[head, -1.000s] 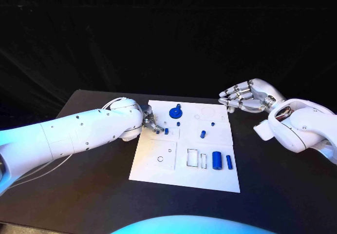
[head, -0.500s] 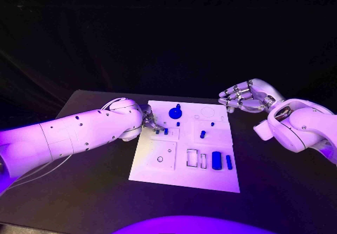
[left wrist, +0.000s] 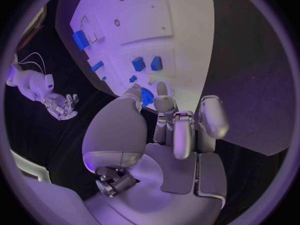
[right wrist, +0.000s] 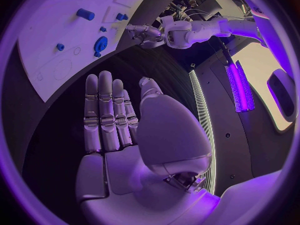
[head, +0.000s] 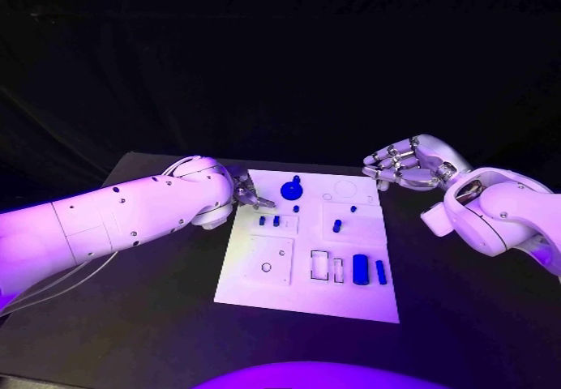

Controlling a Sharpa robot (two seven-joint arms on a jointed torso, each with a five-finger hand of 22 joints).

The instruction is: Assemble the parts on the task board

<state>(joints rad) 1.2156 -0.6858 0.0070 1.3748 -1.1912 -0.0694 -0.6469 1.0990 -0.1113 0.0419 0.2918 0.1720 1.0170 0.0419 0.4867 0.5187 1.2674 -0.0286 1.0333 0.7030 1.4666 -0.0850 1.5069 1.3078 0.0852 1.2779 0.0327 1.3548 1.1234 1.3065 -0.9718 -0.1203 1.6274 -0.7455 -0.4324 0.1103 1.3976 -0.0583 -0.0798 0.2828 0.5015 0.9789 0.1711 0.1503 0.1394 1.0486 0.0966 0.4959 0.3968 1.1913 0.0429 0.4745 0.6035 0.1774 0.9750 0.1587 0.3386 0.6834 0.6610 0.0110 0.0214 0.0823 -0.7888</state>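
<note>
Parts [head: 271, 220] are lying in a short pair on the task board [head: 351, 301], just beside the left hand [head: 250, 194], whose fingers are apparently hovering nearly closed and empty. Across the bench [head: 140, 324], the right hand [head: 404, 166] is waiting flat-open, farther off; its wrist view is revealing the gear-like piece [right wrist: 100, 45].

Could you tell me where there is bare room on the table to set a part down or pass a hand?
The black table is bare in front of the task board and along its right side, below the right robot hand. It is crowded on the board's far left, where the left robot hand sits beside two small blue parts.
</note>
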